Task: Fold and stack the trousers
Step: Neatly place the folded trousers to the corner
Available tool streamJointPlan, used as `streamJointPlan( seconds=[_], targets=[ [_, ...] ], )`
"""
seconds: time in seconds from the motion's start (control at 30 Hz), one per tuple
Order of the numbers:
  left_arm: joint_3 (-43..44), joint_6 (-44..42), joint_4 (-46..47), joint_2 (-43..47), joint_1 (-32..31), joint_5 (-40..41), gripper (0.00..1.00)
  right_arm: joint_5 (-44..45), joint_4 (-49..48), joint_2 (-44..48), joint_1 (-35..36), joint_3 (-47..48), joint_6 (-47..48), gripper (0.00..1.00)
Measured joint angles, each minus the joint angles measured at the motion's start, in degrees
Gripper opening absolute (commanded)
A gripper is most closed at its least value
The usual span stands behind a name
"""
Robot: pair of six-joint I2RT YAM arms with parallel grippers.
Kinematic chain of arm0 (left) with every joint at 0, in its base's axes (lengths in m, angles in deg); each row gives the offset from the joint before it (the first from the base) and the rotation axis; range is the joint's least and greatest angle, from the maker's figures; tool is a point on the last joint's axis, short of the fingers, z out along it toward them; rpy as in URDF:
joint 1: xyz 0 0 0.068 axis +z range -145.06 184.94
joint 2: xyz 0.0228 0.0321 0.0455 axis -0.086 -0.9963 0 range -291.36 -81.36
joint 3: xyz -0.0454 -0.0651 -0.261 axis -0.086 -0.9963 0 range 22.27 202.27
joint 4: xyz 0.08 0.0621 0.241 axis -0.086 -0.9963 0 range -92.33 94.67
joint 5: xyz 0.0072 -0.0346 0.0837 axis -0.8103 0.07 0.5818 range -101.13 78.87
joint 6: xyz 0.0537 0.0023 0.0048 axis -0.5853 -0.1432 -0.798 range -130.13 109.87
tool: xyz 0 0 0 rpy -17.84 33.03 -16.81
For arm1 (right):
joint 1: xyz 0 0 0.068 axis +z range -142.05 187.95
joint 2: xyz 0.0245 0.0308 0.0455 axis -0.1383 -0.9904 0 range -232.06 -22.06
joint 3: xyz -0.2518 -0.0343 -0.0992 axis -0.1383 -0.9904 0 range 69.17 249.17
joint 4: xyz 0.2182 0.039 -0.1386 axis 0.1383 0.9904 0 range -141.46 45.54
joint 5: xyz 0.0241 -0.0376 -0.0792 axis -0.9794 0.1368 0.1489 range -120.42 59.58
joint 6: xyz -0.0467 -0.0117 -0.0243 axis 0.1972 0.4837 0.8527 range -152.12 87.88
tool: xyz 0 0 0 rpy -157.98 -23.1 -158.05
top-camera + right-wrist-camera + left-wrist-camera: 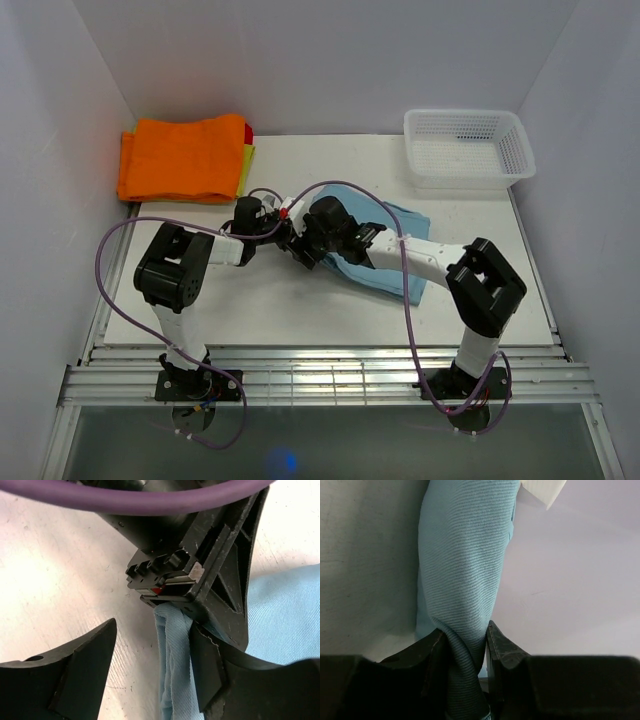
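The light blue trousers (408, 220) lie folded on the white table right of centre. My left gripper (284, 232) is at their left edge and is closing on a bunched fold of the blue cloth (465, 555), which runs up from between its fingers (496, 640). My right gripper (306, 248) is right beside it, open. The folded cloth edge (175, 670) lies between its jaws, against the right finger (205, 665); the left finger (95, 650) stands apart over bare table. The left gripper's body (210, 565) fills the top of the right wrist view.
A bright orange folded garment (185, 158) lies at the back left on yellow and red cloths (247, 160). A white mesh basket (467, 147) stands at the back right. Purple cables (350, 186) loop over both arms. White walls close in the table.
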Motion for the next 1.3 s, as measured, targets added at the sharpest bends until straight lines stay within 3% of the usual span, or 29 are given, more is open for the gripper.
streamJointPlan(
  seconds=[0.2, 0.37, 0.53, 0.73, 0.8, 0.9, 0.93, 1.03, 1.17, 1.3],
  targets=[
    [0.0, -0.76, 0.07, -0.2, -0.63, -1.79, 0.49, -3.58, 4.96, 3.93, -1.79, 0.0, 2.86, 0.65],
    [-0.07, -3.02, -1.4, -0.24, -1.16, -2.4, 0.59, -9.6, 7.93, 12.33, -11.28, -2.08, 2.34, 0.65],
    [-0.17, -5.99, -4.2, -0.39, -1.16, -1.99, 0.59, -12.15, 11.61, 17.77, -21.92, -5.07, 1.84, 0.63],
    [0.81, -9.99, -5.6, -5.05, -2.25, -1.33, 0.55, -13.7, 15.06, 19.02, -28.55, -9.94, 1.86, 0.61],
    [2.21, -10.88, -5.77, -7.13, -2.8, -2.36, 0.5, -14.03, 16.22, 19.21, -30.23, -10.58, 1.88, 0.6],
    [4.57, -12.33, -5.75, -8.5, -3.58, -2.43, 0.31, -13.97, 16.9, 20.2, -31.95, -11.19, 2.45, 0.57],
    [4.96, -12.96, -5.66, -8.63, -3.69, -2.38, 0.18, -14.01, 17.35, 20.61, -32.3, -11.21, 2.67, 0.57],
    [5.38, -14.95, -5.6, -8.04, -3.85, -2.69, 0.0, -14.32, 18.18, 22.05, -33.77, -11.28, 3.39, 0.56],
    [6.88, -20.63, -8.87, -5.25, -3.93, -2.03, 0.0, -14.34, 19.26, 23.61, -36.11, -11.37, 4.33, 0.56],
    [14.84, -30.36, -18.23, -2.4, -4.13, 1.42, 0.0, -14.14, 20.0, 24.55, -37.46, -11.47, 5.16, 0.56]
  ],
)
